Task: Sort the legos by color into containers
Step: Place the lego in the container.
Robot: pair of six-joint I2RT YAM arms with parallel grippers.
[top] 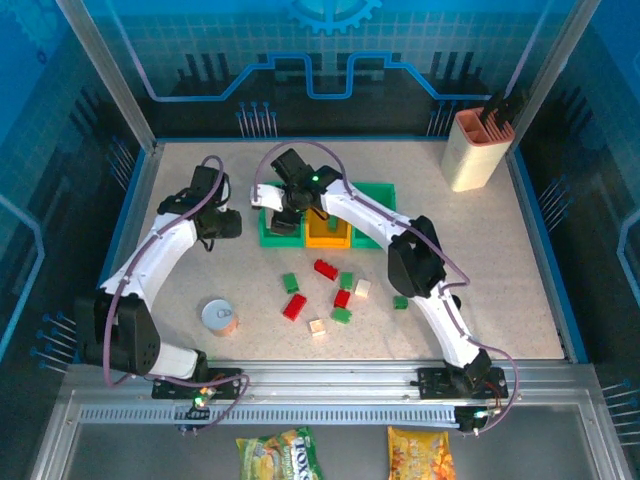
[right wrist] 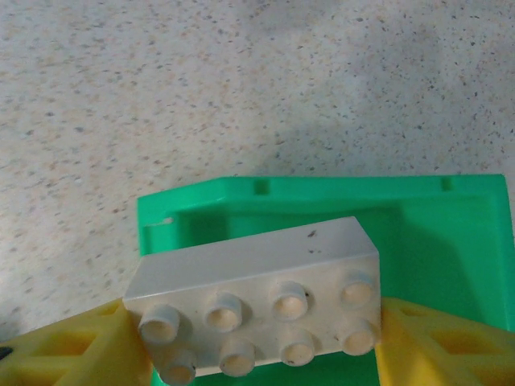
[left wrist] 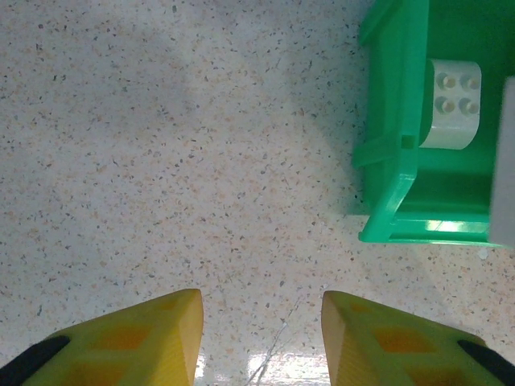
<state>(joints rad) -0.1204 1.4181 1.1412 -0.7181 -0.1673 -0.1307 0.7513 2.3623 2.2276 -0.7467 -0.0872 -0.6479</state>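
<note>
My right gripper (right wrist: 257, 334) is shut on a white eight-stud lego (right wrist: 257, 293), holding it by its ends just above the left green container (right wrist: 322, 205). From above, that gripper (top: 287, 215) hangs over this bin (top: 268, 236), with the orange container (top: 328, 238) and the right green container (top: 380, 200) beside it. My left gripper (left wrist: 261, 310) is open and empty over bare table, just left of the same green bin (left wrist: 394, 153), which holds a white lego (left wrist: 452, 104). Loose red (top: 294, 307), green (top: 291, 283) and cream (top: 317, 327) legos lie mid-table.
A round tin can (top: 219, 317) stands at the front left. A tall beige holder (top: 474, 148) with dark handles sits at the back right corner. Two snack bags (top: 275, 455) lie below the table's front rail. The right arm stretches across the bins.
</note>
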